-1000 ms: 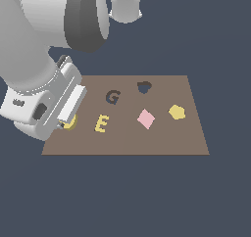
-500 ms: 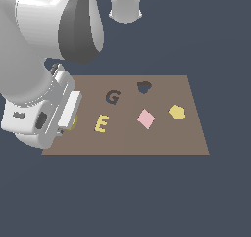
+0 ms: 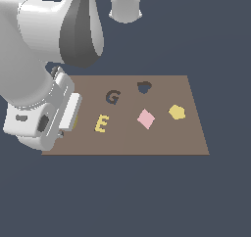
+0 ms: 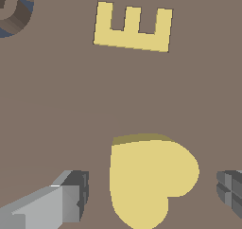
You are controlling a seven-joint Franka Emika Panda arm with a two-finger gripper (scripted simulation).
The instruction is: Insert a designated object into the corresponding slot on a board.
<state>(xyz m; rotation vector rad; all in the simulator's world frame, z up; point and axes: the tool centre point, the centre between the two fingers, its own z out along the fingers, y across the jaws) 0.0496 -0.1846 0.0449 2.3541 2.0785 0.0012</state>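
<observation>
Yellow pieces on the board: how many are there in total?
3. The yellow letter E lies beside the G cutout, the yellow pentagon is toward the exterior view's right, and the yellow heart sits between the open end effector's fingers, mostly hidden behind the arm in the exterior view.

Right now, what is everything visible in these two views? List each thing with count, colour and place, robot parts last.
Flat brown rectangular board: one, brown, lying on the dark blue ground.
Thick yellow heart-shaped block: one, yellow, on the board between the two fingers, touching neither.
Yellow letter E piece: one, yellow, beside the arm on the board.
Pink diamond block: one, pink, mid-board.
Yellow pentagon block: one, yellow, toward the exterior view's right.
Dark G-shaped cutout: one, dark, far side of the board.
Dark heart-shaped cutout: one, dark, unfilled, beside the G.
White robot arm: one, white and grey, at the exterior view's left.
Gripper: one, grey, jaws open astride the heart.
</observation>
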